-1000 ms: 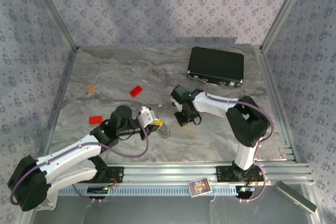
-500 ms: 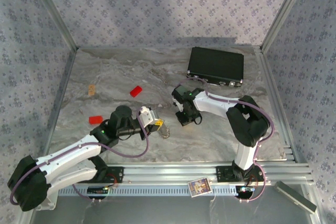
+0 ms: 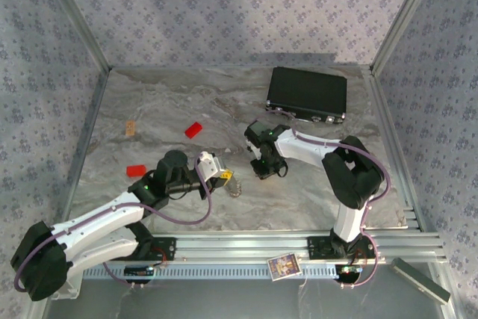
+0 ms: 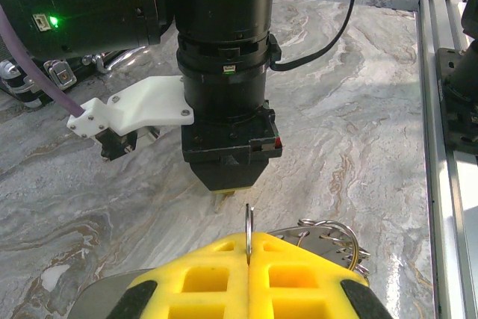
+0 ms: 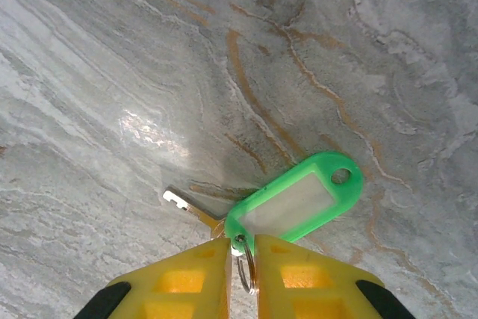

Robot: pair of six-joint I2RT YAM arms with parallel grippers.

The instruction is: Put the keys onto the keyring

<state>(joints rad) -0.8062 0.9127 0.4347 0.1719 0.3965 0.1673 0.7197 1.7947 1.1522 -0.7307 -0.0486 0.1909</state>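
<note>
Two grippers meet near the middle of your table (image 3: pixel 149 106), the left gripper (image 3: pixel 224 178) pointing toward the right gripper (image 3: pixel 265 171), which points down at the marble just beyond it.

In your left wrist view the yellow fingers (image 4: pixel 202 282) are pressed together, with no gap along their seam. They are clamped on the keyring (image 4: pixel 249 229), whose thin silvery loop stands upright, edge-on, out of that seam. More silvery loops and a bit of chain hang off the right side of the fingertips, just above the marble.

In your right wrist view the fingers (image 5: pixel 179 282) stand slightly apart, with a narrow slit between them. A small metal ring sits in that slit. You cannot tell whether the pads pinch it or only flank it. The key (image 5: pixel 295 199) lies just past the fingertips, its green plastic tag angled up to the right and its metal blade pointing left. The tag looks flat on the marble, though contact is hard to judge.

Farther off, your top view shows a red block (image 3: pixel 193 129) left of the right arm, another red block (image 3: pixel 136 170) by the left arm's wrist, and a black box (image 3: pixel 306 93) at the back right, all well apart from both grippers.
</note>
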